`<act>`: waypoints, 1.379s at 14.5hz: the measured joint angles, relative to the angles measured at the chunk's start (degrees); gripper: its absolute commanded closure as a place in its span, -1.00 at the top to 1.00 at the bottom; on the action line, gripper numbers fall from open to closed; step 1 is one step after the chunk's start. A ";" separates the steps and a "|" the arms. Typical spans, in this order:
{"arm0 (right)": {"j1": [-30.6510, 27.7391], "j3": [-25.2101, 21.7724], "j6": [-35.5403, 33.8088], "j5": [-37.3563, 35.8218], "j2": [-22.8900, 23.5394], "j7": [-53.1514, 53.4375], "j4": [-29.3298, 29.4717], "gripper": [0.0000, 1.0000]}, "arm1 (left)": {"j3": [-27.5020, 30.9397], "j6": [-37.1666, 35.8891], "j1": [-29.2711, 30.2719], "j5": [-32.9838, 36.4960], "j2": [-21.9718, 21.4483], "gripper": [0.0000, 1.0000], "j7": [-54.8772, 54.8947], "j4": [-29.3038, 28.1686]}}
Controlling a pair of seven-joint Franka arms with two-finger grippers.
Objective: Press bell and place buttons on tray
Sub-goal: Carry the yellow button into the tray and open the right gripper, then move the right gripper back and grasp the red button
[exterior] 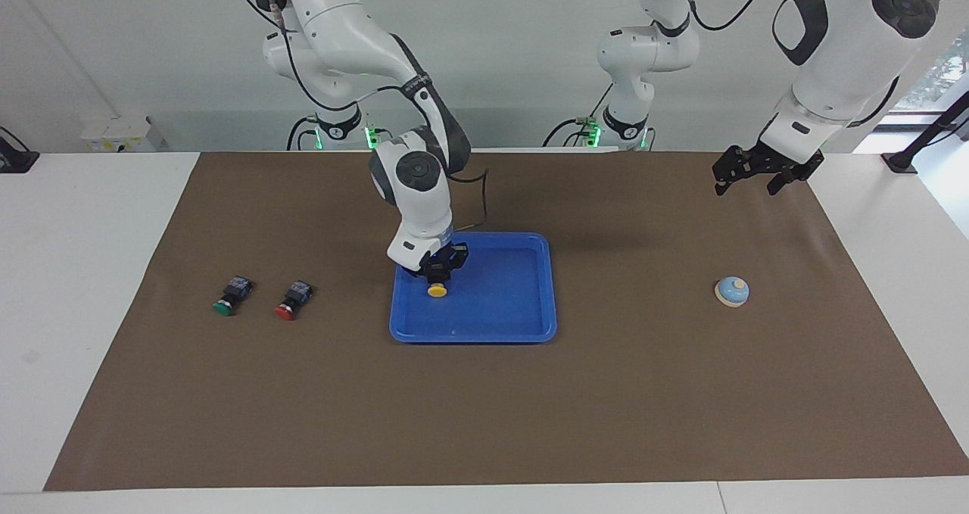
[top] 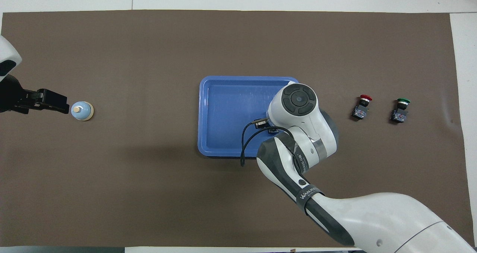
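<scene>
You see the flat bright-blue plastic tray (exterior: 530, 325) with its raised rim lying in the middle of the brown table mat (exterior: 484, 408). Inside the tray, near its rim toward the right arm's end of the table, sits the yellow-capped push-button with a black body (exterior: 437, 290). The right gripper (exterior: 437, 275) is low over the tray with its fingers around that button's black body; whether they grip it or have let go you cannot tell.

Off the tray, toward the right arm's end, the red-capped black push-button (exterior: 289, 302) lies on the mat, and the green-capped black push-button (exterior: 229, 298) lies beside it, farther from the tray.

Well apart from the tray toward the left arm's end stands the small light-blue dome bell with a cream rim and knob (exterior: 732, 291). The left gripper (exterior: 752, 177) waits in the air over the mat at that end, its jaws wide apart and holding nothing.
</scene>
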 measured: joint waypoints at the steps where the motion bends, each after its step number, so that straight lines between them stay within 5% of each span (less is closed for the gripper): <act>1: -0.08 -0.09 0.00 0.00 -0.12 0.13 0.01 1.00 | 0.00 0.00 0.00 0.00 0.00 1.00 0.00 0.00; 5: -2.77 -0.51 -4.74 0.01 -2.92 2.24 1.69 1.00 | 0.00 0.00 0.00 0.00 0.00 1.00 0.00 0.00; 10: -15.15 -0.87 -13.32 0.07 -7.83 2.53 6.96 1.00 | 0.02 0.00 0.00 0.00 0.00 1.00 0.00 0.00; 15: -25.33 -1.21 -11.73 0.03 -7.49 2.43 3.93 1.00 | 0.02 0.00 0.00 0.00 0.00 1.00 0.00 0.00; 20: -28.16 -1.21 0.35 0.01 -7.80 2.37 -5.74 1.00 | 0.02 0.00 0.00 0.00 0.00 1.00 0.00 0.00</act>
